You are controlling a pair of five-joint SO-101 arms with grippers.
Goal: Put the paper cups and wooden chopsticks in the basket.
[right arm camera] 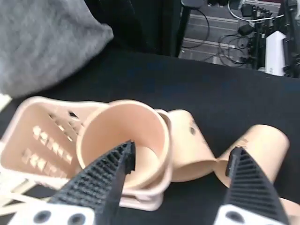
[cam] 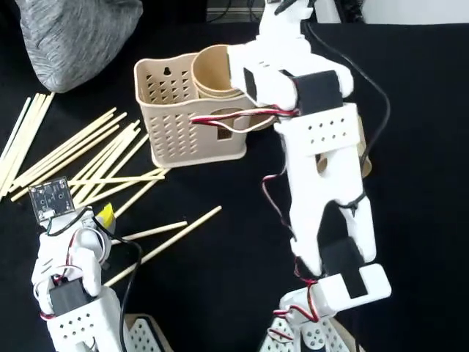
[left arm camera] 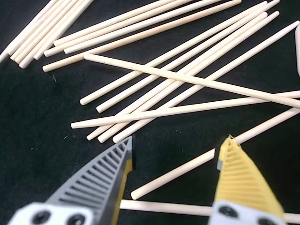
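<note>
A beige slotted basket (cam: 183, 110) (right arm camera: 42, 136) stands at the back of the black table with one paper cup (cam: 216, 70) (right arm camera: 124, 136) upright inside it. Three more cups lie on their sides just beside the basket (right arm camera: 187, 140) (right arm camera: 262, 145). My right gripper (right arm camera: 183, 147) hangs open above them, one black finger over the cup in the basket, holding nothing. Many wooden chopsticks (cam: 95, 158) (left arm camera: 178, 79) lie scattered on the left. My left gripper (left arm camera: 180, 140) (cam: 95, 220) is open low over them, its grey and yellow fingers either side of a single chopstick (left arm camera: 187, 168).
A grey cloth bundle (cam: 73, 37) sits at the back left corner. A separate bunch of chopsticks (cam: 26, 139) lies at the far left edge. Two loose chopsticks (cam: 165, 235) lie near the table's middle. The right arm's white links (cam: 322, 183) stretch over the right half.
</note>
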